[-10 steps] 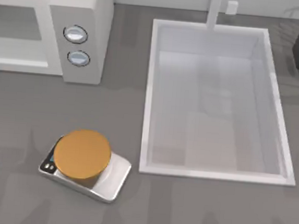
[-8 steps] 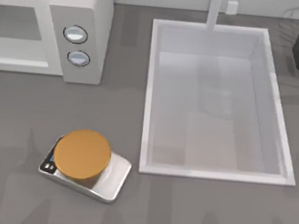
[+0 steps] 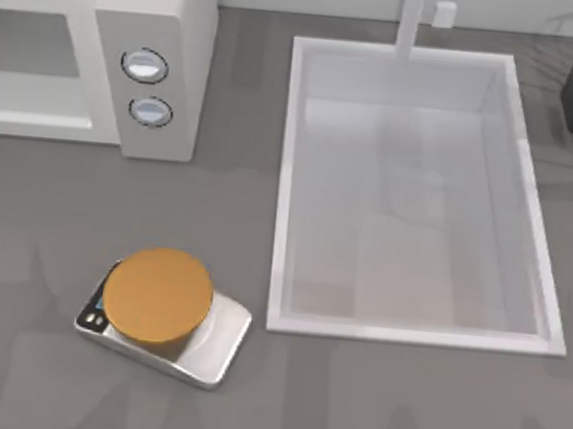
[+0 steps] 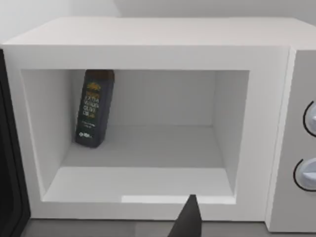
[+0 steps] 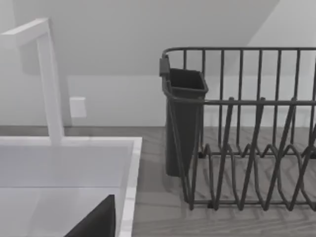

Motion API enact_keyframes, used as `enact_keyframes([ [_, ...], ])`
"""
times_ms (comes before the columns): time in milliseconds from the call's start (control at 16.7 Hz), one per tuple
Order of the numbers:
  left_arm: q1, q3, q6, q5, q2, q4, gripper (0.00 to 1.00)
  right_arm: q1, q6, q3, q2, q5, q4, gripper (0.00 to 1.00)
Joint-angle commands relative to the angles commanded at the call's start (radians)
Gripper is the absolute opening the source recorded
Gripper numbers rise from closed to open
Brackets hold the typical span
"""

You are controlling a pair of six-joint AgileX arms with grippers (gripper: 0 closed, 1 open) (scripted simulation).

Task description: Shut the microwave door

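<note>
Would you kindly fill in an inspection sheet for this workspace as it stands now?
Surface: grey table, bare between the items.
Job's things: microwave at the far left, cavity open; a dark edge at the cavity's side may be the door; dark bottle standing inside.
Clutter: scale with an orange disc; sink with tap; dish rack.
Grippers: left gripper facing the cavity; right gripper near the sink.
Cables: nothing seen.
Surroundings: pale wall.
</note>
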Motion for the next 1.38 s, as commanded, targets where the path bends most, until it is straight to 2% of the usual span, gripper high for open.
enact_keyframes([
  [240, 0.0, 0.0, 0.0, 0.0, 0.0, 0.0, 0.02, 0.0, 0.0, 0.0, 0.0, 0.0, 0.0, 1.0],
  [300, 0.0, 0.0, 0.0, 0.0, 0.0, 0.0, 0.0, 0.0, 0.0, 0.0, 0.0, 0.0, 0.0, 1.0],
  [840, -0.001, 0.003, 0.0, -0.001, -0.003, -0.004, 0.0, 0.0, 0.0, 0.0, 0.0, 0.0, 0.0, 1.0],
  [1200, -0.039, 0.079, -0.001, -0.039, -0.08, -0.16, 0.0, 0.0, 0.0, 0.0, 0.0, 0.0, 0.0, 1.0],
  [1380, -0.043, 0.088, -0.001, -0.043, -0.089, -0.177, 0.0, 0.0, 0.0, 0.0, 0.0, 0.0, 0.0, 1.0],
])
